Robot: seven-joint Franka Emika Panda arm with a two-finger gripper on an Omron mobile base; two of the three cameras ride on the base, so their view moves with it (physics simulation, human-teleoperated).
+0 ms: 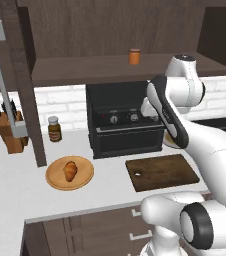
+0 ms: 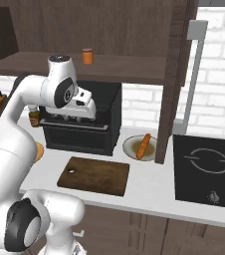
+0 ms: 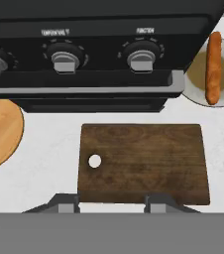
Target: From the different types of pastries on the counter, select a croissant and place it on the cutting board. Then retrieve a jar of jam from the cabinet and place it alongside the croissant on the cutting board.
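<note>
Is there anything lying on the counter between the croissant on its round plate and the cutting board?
Nothing visible. The croissant sits on the round wooden plate, left of the cutting board; bare counter separates them. The board's top is bare. The oven stands behind, off that path.

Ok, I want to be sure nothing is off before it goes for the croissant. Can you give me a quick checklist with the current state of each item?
1. Croissant reachable, lying uncovered on the round wooden plate: ok.
2. Cutting board bare and ready to receive it: ok.
3. Gripper empty, nothing between the fingertips: ok.
4. Gripper open for a grasp: ok.
5. Gripper over the croissant: not ok, it hovers over the cutting board, with the croissant off to one side.
6. Jam jar upright on the cabinet shelf for later: ok.
</note>
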